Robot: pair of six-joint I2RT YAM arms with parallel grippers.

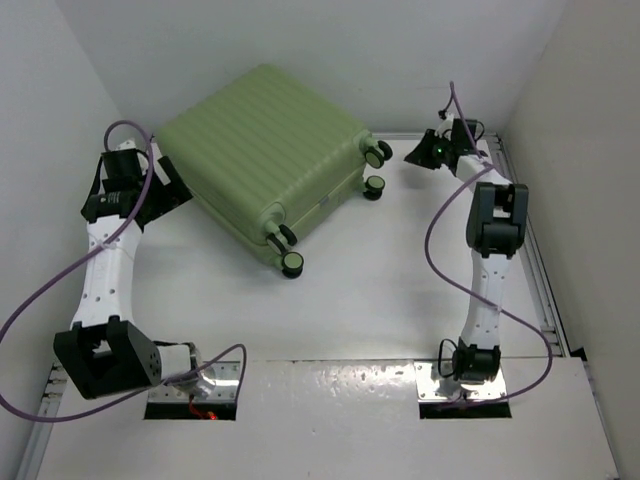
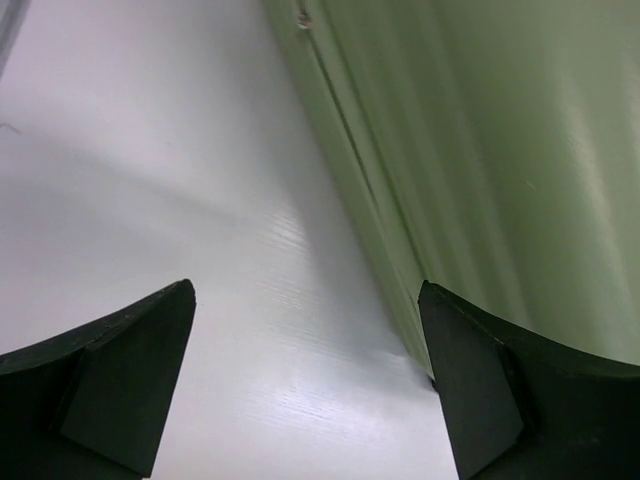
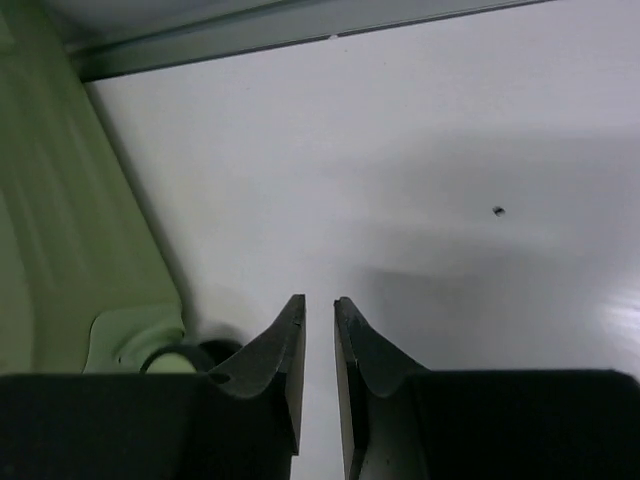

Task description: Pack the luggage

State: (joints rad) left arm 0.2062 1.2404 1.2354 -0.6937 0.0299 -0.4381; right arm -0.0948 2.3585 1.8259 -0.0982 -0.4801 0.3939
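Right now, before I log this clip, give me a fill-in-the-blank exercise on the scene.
The luggage lies flat with its lid ___.
The left hand, beside the luggage, is wide ___.
The right hand, nearly shut, holds ___.
Missing words: closed, open, nothing.

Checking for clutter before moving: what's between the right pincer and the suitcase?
Nothing. In the top view, only bare table lies between the right pincer and the suitcase, nearest its wheels.
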